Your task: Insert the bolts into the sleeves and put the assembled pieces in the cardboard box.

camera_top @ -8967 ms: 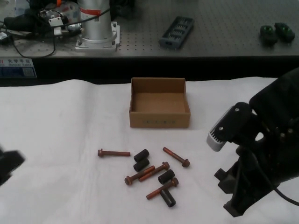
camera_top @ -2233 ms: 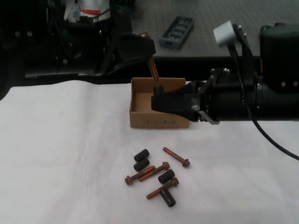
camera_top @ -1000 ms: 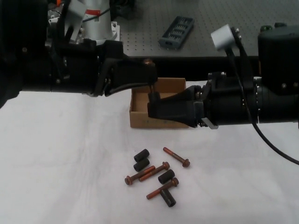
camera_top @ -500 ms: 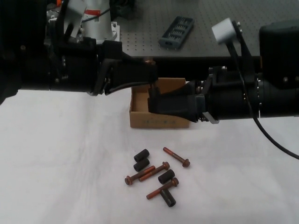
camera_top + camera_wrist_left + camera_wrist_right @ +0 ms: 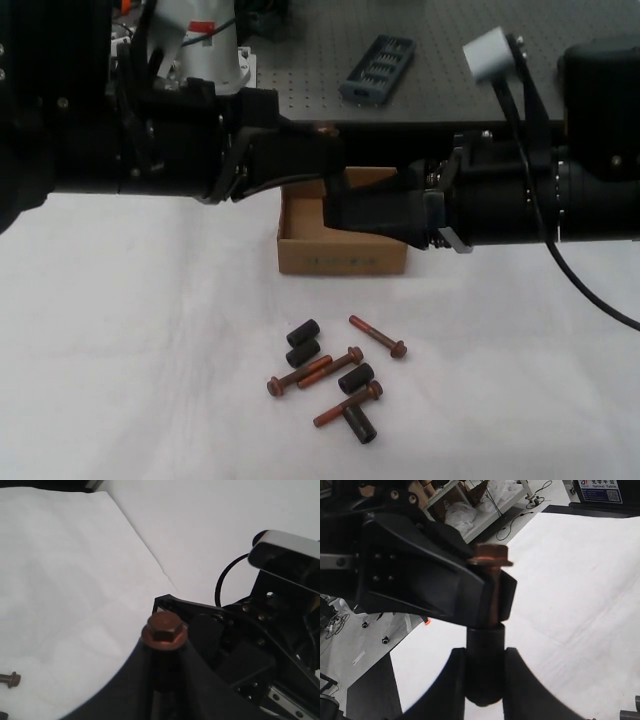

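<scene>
Above the cardboard box (image 5: 340, 262) the two arms meet tip to tip. My left gripper (image 5: 325, 165) (image 5: 165, 655) is shut on a rusty bolt (image 5: 322, 128) (image 5: 164, 629), held upright with its hex head on top. My right gripper (image 5: 335, 210) (image 5: 485, 672) is shut on a black sleeve (image 5: 485, 662) directly under it. In the right wrist view the bolt (image 5: 491, 562) has its shank running down into the sleeve's top. In the high view the grippers hide the sleeve.
Several loose bolts, such as one bolt (image 5: 378, 336), and several black sleeves, such as one sleeve (image 5: 302, 332), lie scattered on the white cloth in front of the box. A grey rack (image 5: 378, 66) and a metal post base (image 5: 205, 60) stand on the bench behind.
Over the last second the two grippers have closed in on each other above the box. The right arm has risen slightly, and the sleeve has gone out of sight in the high view.
</scene>
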Motion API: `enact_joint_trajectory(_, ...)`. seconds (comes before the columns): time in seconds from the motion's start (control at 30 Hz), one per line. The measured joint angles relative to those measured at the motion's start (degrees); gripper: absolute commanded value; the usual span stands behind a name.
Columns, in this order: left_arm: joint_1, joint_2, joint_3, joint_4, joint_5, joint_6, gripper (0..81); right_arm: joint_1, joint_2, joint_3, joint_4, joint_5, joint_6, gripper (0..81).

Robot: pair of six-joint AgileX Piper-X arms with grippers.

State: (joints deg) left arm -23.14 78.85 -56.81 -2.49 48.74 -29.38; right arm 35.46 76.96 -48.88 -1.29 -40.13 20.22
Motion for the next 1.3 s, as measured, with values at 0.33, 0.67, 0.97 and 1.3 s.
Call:
enact_joint_trajectory(0.33,0.19,0.00,0.21,1.30,1.33,2.15,54.7,-0.75,0.00,-0.41,-1.51,2.49,-0.03,1.9)
enact_joint_trajectory(0.67,0.13,0.00,0.46,1.38,2.44,0.61,50.3,-1.26,0.00,-0.72,-2.46,3.55,-0.11,1.9)
enact_joint_trajectory(0.97,3.65,-0.66,0.46,-2.16,2.89,-1.49,50.3,-2.91,0.00,-0.72,4.85,3.36,-5.60,1.9)
enact_joint_trajectory(1.3,10.10,-6.88,0.46,8.67,4.20,0.59,42.2,-7.97,6.60,-4.81,6.18,5.74,-7.42,1.9)
